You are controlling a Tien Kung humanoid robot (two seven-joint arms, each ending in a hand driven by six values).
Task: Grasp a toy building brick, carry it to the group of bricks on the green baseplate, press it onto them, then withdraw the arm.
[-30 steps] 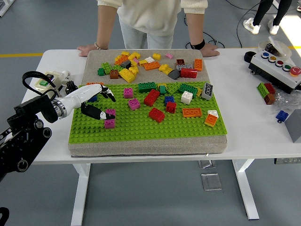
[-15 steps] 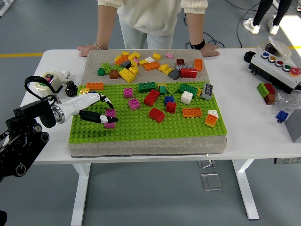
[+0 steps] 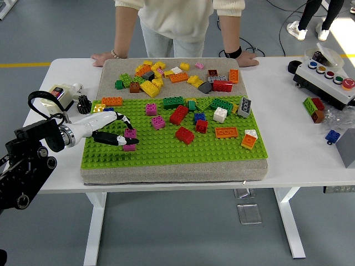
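Hidden parts: right arm is out of view; the person's head and upper body are cut off by the top edge, and the box with coloured buttons (image 3: 327, 77) runs off the right edge.
Hard to make out: whether the left hand (image 3: 111, 128) truly grips the pink brick (image 3: 130, 139) — the thumb tip touches its left side and a finger arches over its top, the fingers spread rather than closed tight, so I cannot tell if it is clamped.
Left arm: comes in from the lower left, white forearm lying low over the left edge of the green baseplate (image 3: 166, 147).
Pink brick: a single layer lying flat on the baseplate's left part, well apart from the group of bricks (image 3: 191, 113) in the middle.
Loose bricks: a heap (image 3: 177, 77) lies on the beige pad behind the baseplate.
Person: stands at the far side, both hands flat on the table, one (image 3: 102, 57) left of the pad, one (image 3: 247, 60) at its right corner.
Change since half a second ago: the hand sits slightly lower and nearer the brick; the brick has not moved.
Change since a second ago: the arm has dropped only slightly.
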